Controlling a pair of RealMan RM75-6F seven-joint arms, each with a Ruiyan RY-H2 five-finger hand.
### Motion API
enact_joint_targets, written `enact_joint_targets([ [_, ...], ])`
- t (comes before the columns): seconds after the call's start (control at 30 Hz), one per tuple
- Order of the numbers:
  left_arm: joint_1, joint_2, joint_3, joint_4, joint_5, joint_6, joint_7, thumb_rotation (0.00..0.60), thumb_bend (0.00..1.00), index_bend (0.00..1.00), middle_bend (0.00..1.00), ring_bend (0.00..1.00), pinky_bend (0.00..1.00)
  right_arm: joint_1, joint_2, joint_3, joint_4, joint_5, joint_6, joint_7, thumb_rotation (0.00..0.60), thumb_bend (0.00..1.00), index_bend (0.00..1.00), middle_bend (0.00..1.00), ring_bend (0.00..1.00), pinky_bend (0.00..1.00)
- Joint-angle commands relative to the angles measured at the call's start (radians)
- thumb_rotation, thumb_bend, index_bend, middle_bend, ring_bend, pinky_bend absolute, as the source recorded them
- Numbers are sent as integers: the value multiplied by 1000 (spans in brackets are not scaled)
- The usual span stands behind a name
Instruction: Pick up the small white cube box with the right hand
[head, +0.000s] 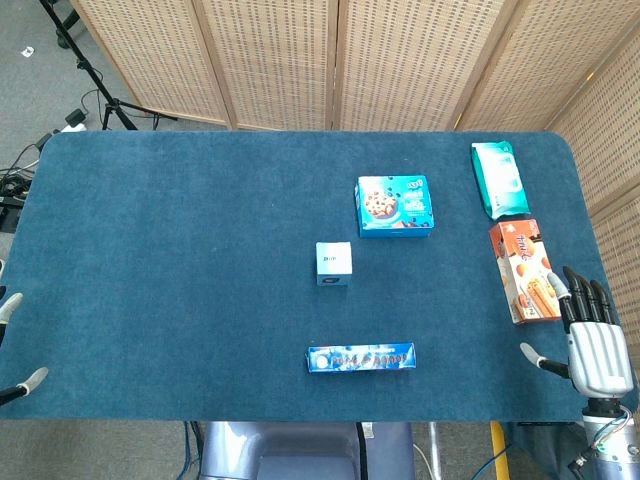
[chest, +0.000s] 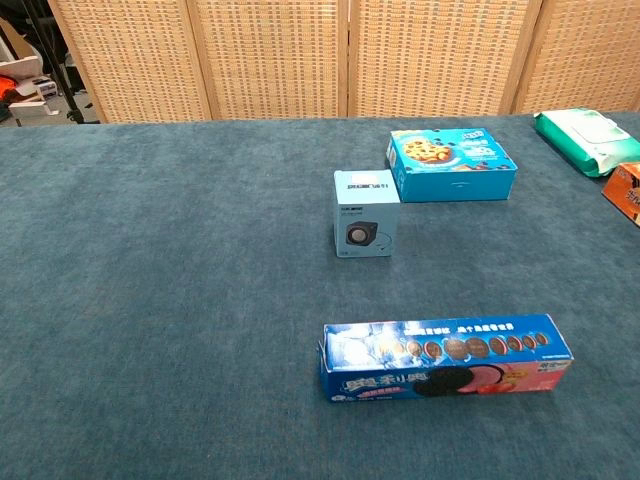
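Small white cube box (chest: 366, 213), speaker-printed front

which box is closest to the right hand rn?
The orange biscuit box at the table's right edge, just ahead of the right hand. The blue boxes and small white cube box sit farther left.

bright even light | soft faint shadows | sharp focus | no glare

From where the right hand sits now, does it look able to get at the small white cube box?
Probably yes: the right hand is open at the table's edge, and bare blue cloth lies between it and the small white cube box.
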Motion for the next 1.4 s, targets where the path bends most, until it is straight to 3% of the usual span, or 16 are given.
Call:
enact_joint_targets([
  [0.03,0,0,0,0,-1,0,0,600,0,0,0,0,0,0,1,-2,0,-7,1,6,600,0,0,0,0,0],
  [0.4,4,7,1,0,1,7,-17,600,0,0,0,0,0,18,4,-4,5,-17,-27,17,600,0,0,0,0,0],
  [0.57,-3,9,-5,-2,-14,-9,-16,600,0,0,0,0,0,103,36,33,-17,-19,-128,-6,600,0,0,0,0,0],
  [0.7,-8,8,-14,-7,-36,-21,-11,600,0,0,0,0,0,214,79,78,-83,-5,-274,-15,600,0,0,0,0,0],
  [0.87,-19,7,-24,-12,-65,-46,-1,600,0,0,0,0,0,371,79,151,-131,148,-505,-69,600,0,0,0,0,0],
  [1.0,-23,10,-29,-18,-85,-60,1,600,0,0,0,0,0,485,6,190,-120,310,-621,-179,600,0,0,0,0,0],
  [1.17,-30,13,-36,-22,-106,-77,2,600,0,0,0,0,0,616,-128,208,-54,489,-678,-324,600,0,0,0,0,0],
  [1.4,-47,13,-49,-25,-147,-115,12,600,0,0,0,0,0,770,-284,214,20,699,-657,-513,600,0,0,0,0,5],
])
